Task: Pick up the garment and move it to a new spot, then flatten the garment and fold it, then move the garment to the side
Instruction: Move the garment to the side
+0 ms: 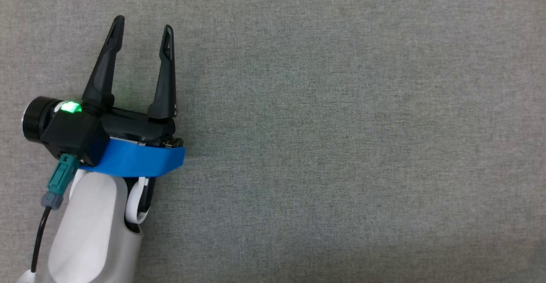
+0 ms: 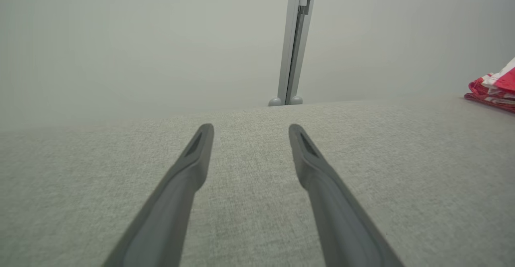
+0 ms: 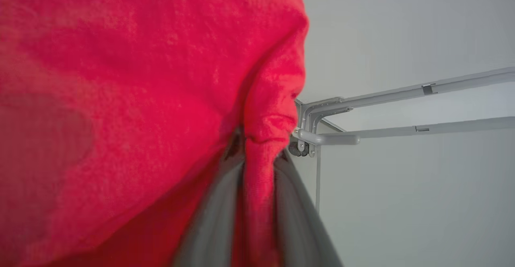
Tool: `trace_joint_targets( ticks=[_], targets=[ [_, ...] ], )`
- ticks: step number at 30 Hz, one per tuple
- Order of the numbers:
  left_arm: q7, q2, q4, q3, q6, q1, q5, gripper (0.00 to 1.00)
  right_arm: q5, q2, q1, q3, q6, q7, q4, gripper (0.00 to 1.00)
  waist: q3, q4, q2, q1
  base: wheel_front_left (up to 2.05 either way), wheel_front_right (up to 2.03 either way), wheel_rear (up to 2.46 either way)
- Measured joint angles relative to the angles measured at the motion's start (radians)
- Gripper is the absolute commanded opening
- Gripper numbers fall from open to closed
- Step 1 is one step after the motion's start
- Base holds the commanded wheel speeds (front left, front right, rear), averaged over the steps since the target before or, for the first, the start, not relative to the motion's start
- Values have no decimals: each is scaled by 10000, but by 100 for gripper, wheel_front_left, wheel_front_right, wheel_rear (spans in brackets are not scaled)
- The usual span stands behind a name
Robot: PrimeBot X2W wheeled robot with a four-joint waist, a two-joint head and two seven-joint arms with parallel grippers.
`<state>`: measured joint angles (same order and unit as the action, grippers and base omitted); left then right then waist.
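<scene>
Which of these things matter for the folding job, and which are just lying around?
Job: red garment, pinched in right gripper; open left gripper; grey work surface.
Lying about: metal post.

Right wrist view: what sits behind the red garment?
Right of the red garment, a pale wall and grey metal rails show. The fabric, pinched in the right gripper, hides everything behind it on the left.

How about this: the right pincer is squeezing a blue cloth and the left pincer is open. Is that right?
Not quite: the cloth is red, not blue. The right wrist view shows the right pincer squeezing it; the left pincer is open.
</scene>
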<state>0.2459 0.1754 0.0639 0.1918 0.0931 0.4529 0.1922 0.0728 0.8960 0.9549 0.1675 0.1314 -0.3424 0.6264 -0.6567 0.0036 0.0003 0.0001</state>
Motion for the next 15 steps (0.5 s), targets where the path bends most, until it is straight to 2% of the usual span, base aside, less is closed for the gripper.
trace_joint_targets(
  ticks=[5,9,15],
  targets=[
    [-73,56,-27,86,-31,6,-4,100,-1150,-853,-512,-1563,-4,98,326,100,13,104,1,0,0,0,0],
    [-79,56,132,113,-61,-2,0,100,-1737,-1716,-995,-2560,-4,506,115,100,387,186,-3,-2,0,0,0],
    [-59,31,665,88,-132,-323,167,100,-1956,-3373,-1598,-3189,-4,1801,-621,100,1313,253,-2,-2,0,0,0]
  ],
)
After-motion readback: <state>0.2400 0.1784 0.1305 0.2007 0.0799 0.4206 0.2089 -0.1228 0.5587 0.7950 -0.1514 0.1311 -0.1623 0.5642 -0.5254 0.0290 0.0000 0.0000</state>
